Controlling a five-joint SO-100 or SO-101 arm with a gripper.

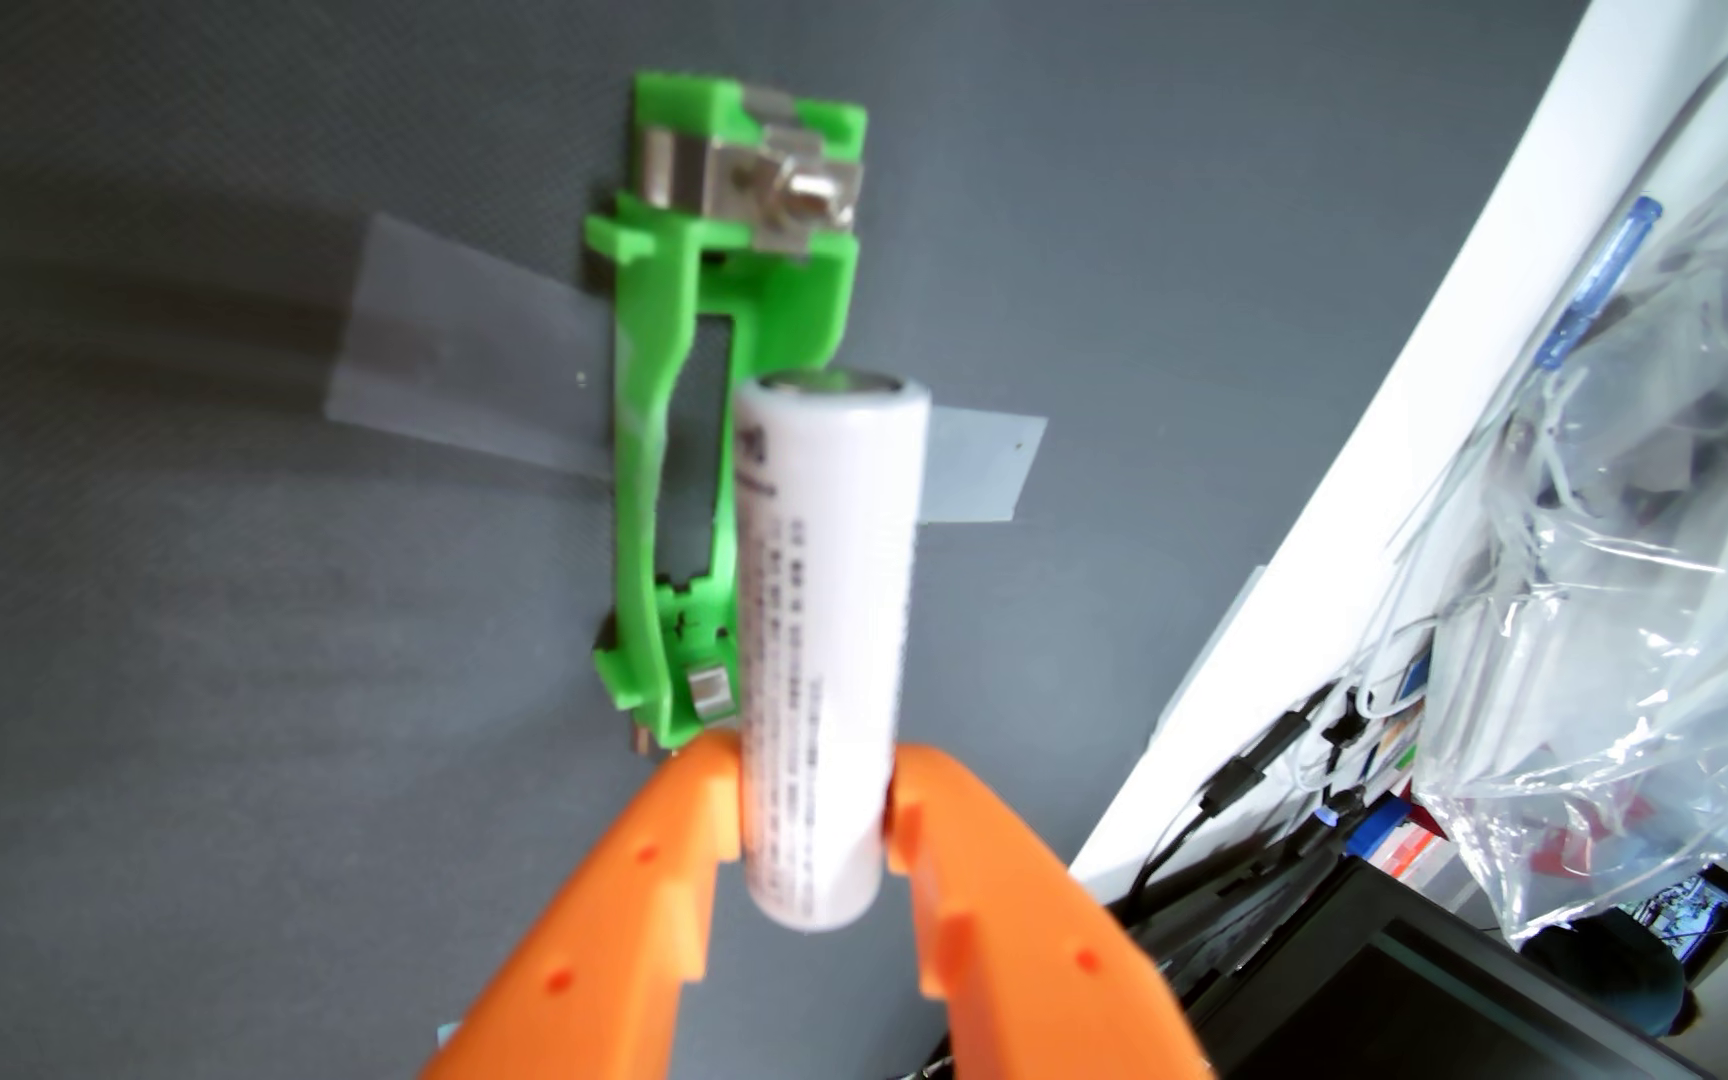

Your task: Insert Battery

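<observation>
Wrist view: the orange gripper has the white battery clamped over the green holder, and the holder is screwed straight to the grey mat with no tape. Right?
Not quite. The holder is fixed with strips of clear tape across both its sides, as the wrist view shows; no screws into the grey mat are visible. The rest stands: the orange gripper clamps the white battery over the green holder.

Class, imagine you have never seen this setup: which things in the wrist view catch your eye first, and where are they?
First comes the white battery in the middle of the wrist view, clamped near its lower end by the orange gripper rising from the bottom edge. Just behind and left of it lies the bright green battery holder, empty and taped to the dark grey mat. At the right edge, a crumpled clear plastic bag sits beyond the mat.
</observation>
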